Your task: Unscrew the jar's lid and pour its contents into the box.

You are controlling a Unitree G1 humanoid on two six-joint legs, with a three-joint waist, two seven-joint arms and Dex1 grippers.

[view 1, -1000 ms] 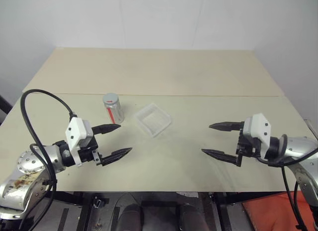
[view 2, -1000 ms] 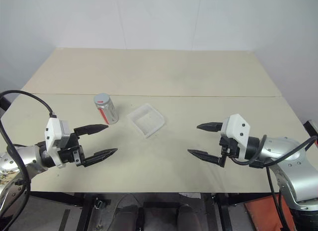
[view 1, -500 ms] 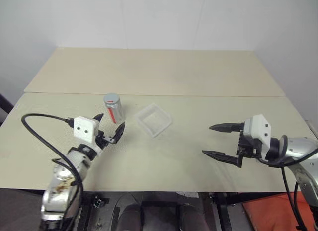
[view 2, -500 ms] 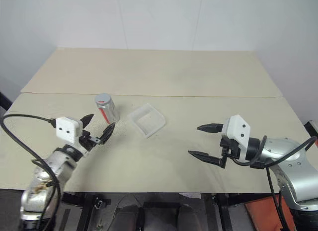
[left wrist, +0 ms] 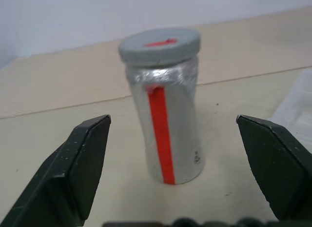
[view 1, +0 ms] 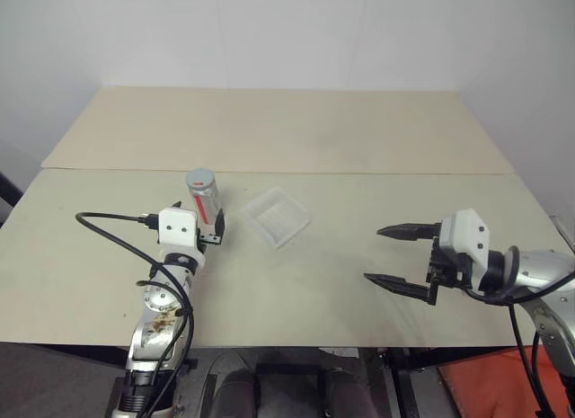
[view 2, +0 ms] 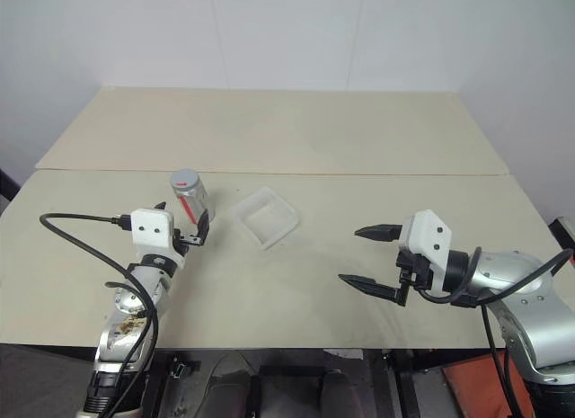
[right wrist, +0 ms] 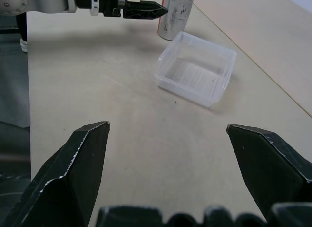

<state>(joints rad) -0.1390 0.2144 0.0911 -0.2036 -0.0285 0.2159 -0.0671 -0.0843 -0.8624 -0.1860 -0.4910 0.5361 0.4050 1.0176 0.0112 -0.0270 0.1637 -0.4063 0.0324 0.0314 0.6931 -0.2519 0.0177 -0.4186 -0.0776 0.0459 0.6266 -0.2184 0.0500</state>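
Note:
The jar (view 1: 205,199) stands upright on the table's left side, silver-looking with a red stripe. The grey lid (left wrist: 160,43) sits on top of it. I cannot see the contents inside. My left gripper (view 1: 199,216) is open and points level at the jar (left wrist: 168,134), which stands centred in the gap, just past the fingertips and touching neither finger. The box (view 1: 278,217), a clear shallow tray, sits just right of the jar. My right gripper (view 1: 373,253) hangs open and holds nothing over the table's right side, well away from the box (right wrist: 187,89).
The table (view 1: 296,292) is two pale boards with a seam (view 1: 377,173) running across behind the jar and box. A white wall rises behind the far edge. A black cable (view 1: 108,234) loops from my left wrist.
My left arm has swung round and forward; its gripper, which pointed right across the table, now points straight at the jar and is close to it. The right gripper has stayed still.

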